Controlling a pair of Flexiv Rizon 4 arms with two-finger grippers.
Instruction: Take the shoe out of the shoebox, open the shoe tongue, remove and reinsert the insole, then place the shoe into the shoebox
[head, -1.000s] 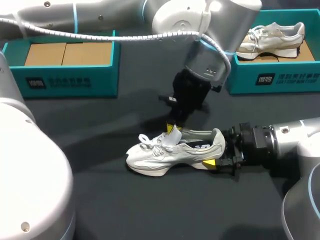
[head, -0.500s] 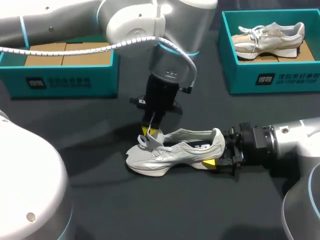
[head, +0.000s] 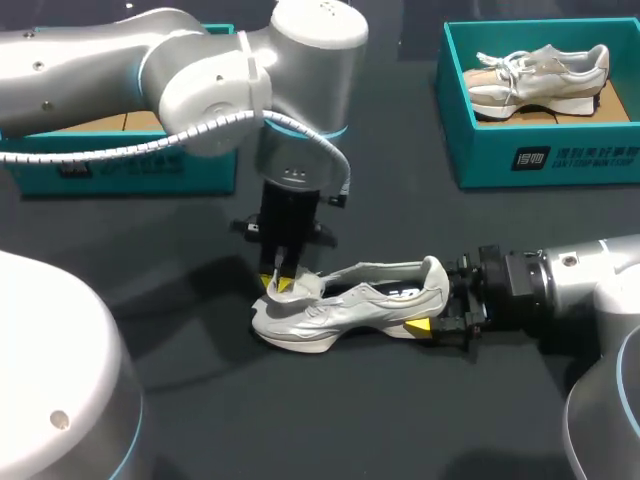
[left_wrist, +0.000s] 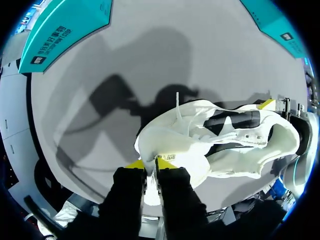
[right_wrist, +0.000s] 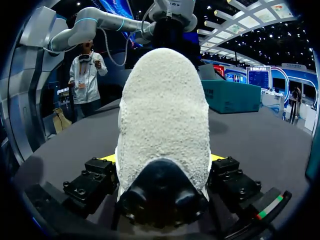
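Sliding toeward along the sneaker (head: 350, 305) on the table (head: 300, 420), the left claw (head: 278, 283), pinching the tongue (left_wrist: 151, 152), has pulled it open while the right claw (right_wrist: 162, 159) clamps the heel (right_wrist: 162, 115); insole removal likely next.

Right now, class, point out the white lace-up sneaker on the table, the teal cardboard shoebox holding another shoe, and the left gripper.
white lace-up sneaker (head: 340, 315), head view, side panel
teal cardboard shoebox (head: 480, 155), head view, front wall
left gripper (left_wrist: 150, 164), left wrist view, midway between yellow tips

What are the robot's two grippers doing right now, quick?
Left gripper: jaws closed, pinching the tongue of the shoe.
Right gripper: jaws closed on the shoe's heel.
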